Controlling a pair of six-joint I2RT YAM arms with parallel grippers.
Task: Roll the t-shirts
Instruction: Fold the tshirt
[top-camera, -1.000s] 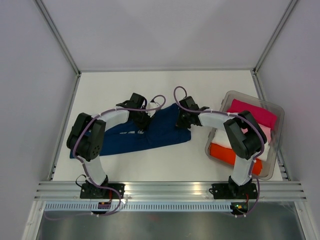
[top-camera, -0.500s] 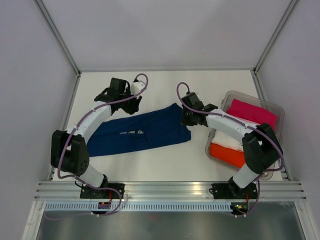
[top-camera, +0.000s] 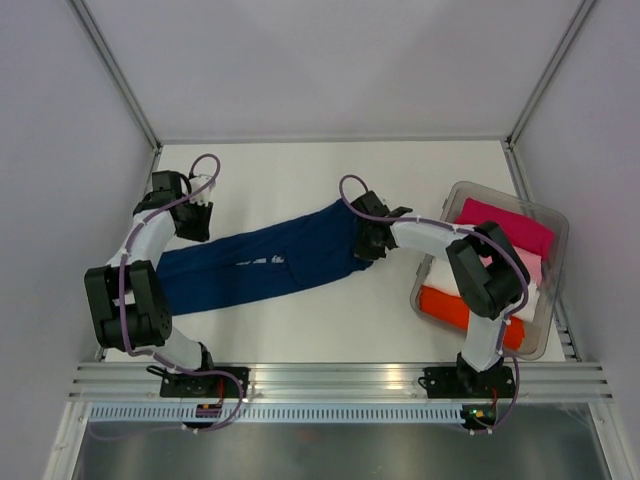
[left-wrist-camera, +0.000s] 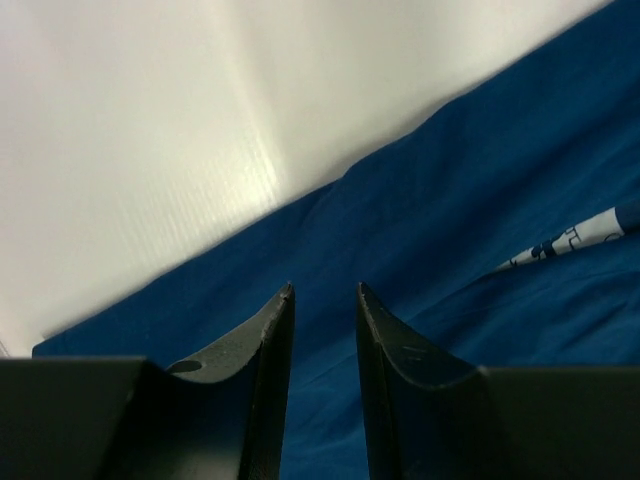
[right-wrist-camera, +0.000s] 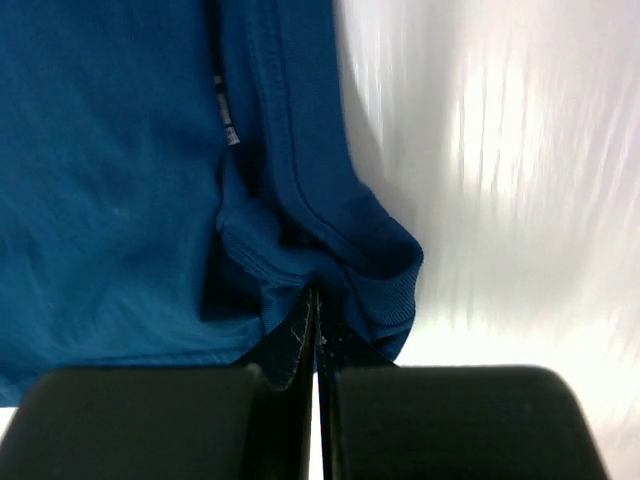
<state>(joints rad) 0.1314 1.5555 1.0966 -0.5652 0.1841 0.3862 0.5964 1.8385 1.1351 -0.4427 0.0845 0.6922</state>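
Now the navy tee lies stretched across the middle of the table, white print facing up. At its right end, the right gripper has its fingers pressed together, pinching a bunched edge. At upper left, the left gripper hovers over the other end, fingers slightly parted with nothing between them. A magenta tee and an orange-red tee sit in the clear bin at right.

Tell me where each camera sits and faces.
Top external: above and behind the bases, looking down on table, navy tee and bin; shows left arm, right arm, left hand, right hand.
Left wrist: on the left arm, looking past its open fingers at tee and bare table.
Right wrist: on the right arm, looking down its shut fingers pinching the tee's bunched edge.
Shared: top and left wrist both show the tee's white print.
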